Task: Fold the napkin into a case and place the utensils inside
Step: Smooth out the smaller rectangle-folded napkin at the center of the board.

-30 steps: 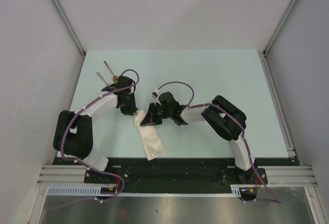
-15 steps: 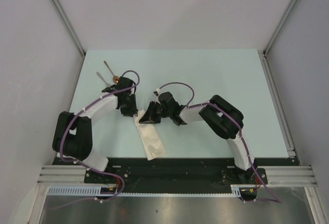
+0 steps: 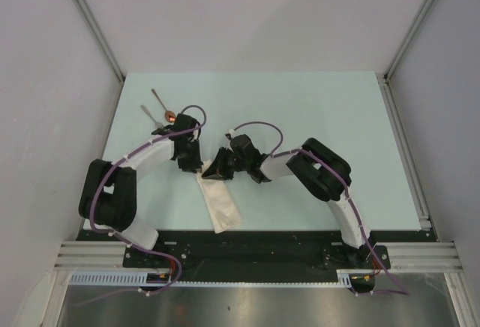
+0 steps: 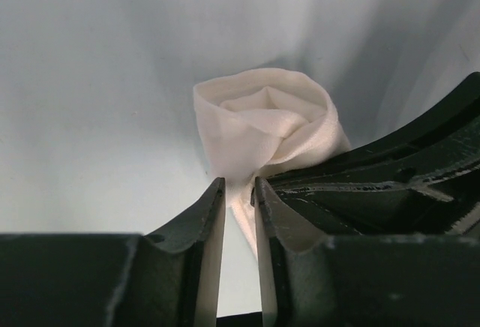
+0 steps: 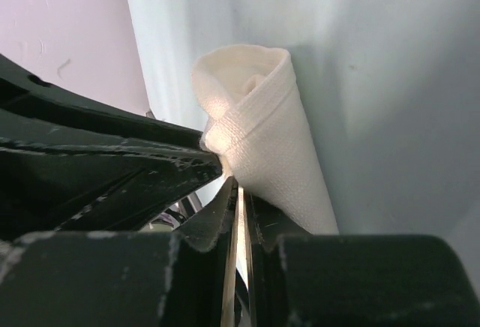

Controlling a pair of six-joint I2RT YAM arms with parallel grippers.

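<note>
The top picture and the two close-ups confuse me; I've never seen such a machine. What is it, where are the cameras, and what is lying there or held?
These are two black robot arms bolted at the near edge of a pale green table. The top picture looks down from above; each close-up comes from a camera on one wrist, showing its own two fingers. A cream-white cloth napkin, rolled into a narrow pouch, lies between the arms. The right gripper pinches its open end; the left gripper seems to pinch the other side. A silver metal fork and a copper-bowled spoon lie beyond the left arm, not held.
</note>
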